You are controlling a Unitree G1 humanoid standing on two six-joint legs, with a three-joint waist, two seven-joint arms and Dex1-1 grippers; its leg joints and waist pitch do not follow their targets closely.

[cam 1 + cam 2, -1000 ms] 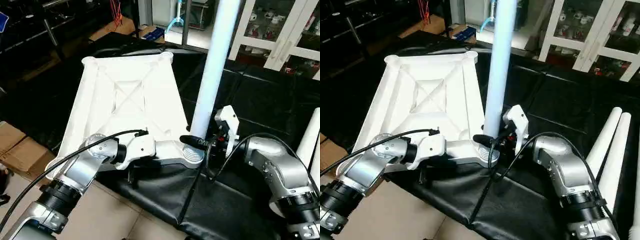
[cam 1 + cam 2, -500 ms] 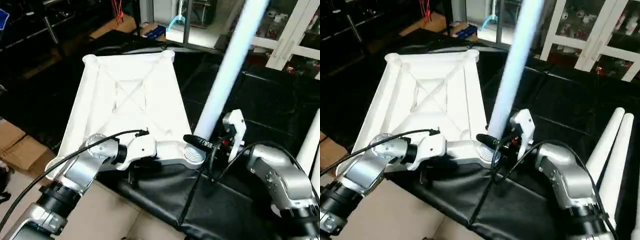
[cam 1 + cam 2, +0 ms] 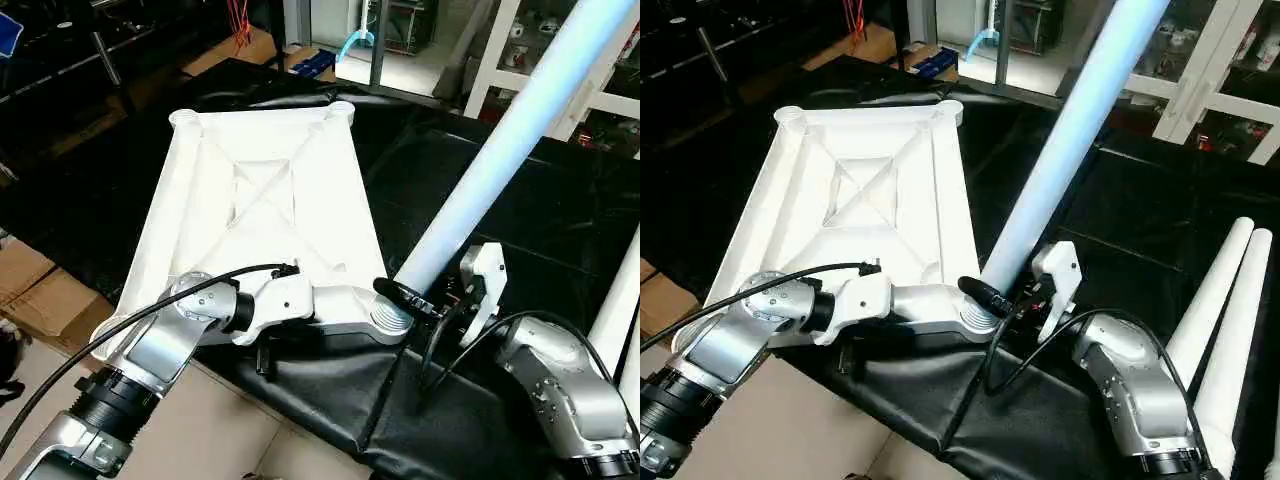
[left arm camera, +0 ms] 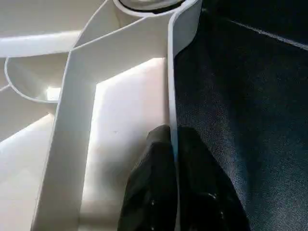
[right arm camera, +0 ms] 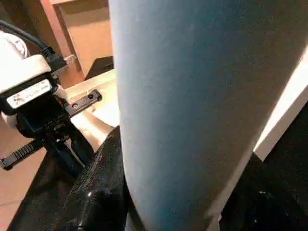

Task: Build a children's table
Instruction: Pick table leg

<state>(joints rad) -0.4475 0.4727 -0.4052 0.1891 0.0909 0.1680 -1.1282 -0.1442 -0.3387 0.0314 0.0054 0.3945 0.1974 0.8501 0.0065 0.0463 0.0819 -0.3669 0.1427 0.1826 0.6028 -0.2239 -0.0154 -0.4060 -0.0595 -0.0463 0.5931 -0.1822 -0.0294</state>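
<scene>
The white tabletop (image 3: 260, 200) lies upside down on black cloth, its X-ribs facing up. My left gripper (image 4: 174, 144) is shut on the thin rim wall of its near edge, one black finger on each side. My right gripper (image 3: 410, 298) is shut on a long white leg (image 3: 500, 150) just above the leg's lower end. That end sits at the near right corner socket (image 3: 390, 320). The leg leans steeply up and to the right. Close up, the leg (image 5: 183, 106) shows with a black finger (image 5: 101, 178) against it.
Two spare white legs (image 3: 1225, 300) lie on the black cloth (image 3: 520, 230) at the right. Cardboard boxes (image 3: 40, 300) sit on the floor to the left. White-framed glass cabinets (image 3: 1210, 70) stand behind at the right.
The leg has tipped from nearly upright to leaning far to the right, its foot staying at the corner socket. My right arm has moved only a little with it. The left gripper has kept its hold.
</scene>
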